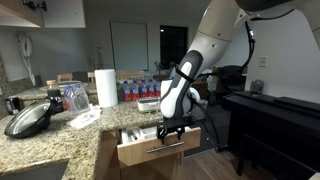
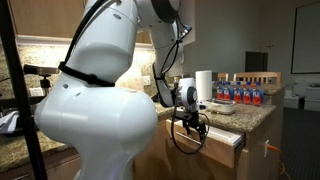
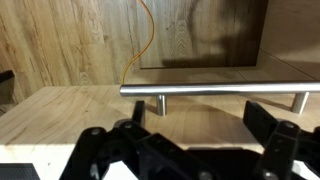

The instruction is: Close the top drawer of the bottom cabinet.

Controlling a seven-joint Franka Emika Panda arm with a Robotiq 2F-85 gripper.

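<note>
The top drawer [image 1: 150, 150] of the bottom cabinet [image 1: 108, 160] stands pulled out under the granite counter, with its white tray and utensils showing. In the wrist view its light wood front [image 3: 90, 105] and silver bar handle [image 3: 215, 90] cross the middle of the frame. My gripper [image 1: 172, 130] hangs just in front of the drawer front, close to the handle. Its fingers [image 3: 185, 125] are spread apart with nothing between them. It also shows in an exterior view [image 2: 193, 124] beside the open drawer [image 2: 225, 140].
On the counter stand a paper towel roll [image 1: 106, 87], a dark pan lid [image 1: 30, 118], a glass jar [image 1: 75, 98] and a row of bottles [image 1: 140, 88]. A dark table [image 1: 275, 120] stands beyond the drawer. The robot's white body [image 2: 95, 110] fills much of an exterior view.
</note>
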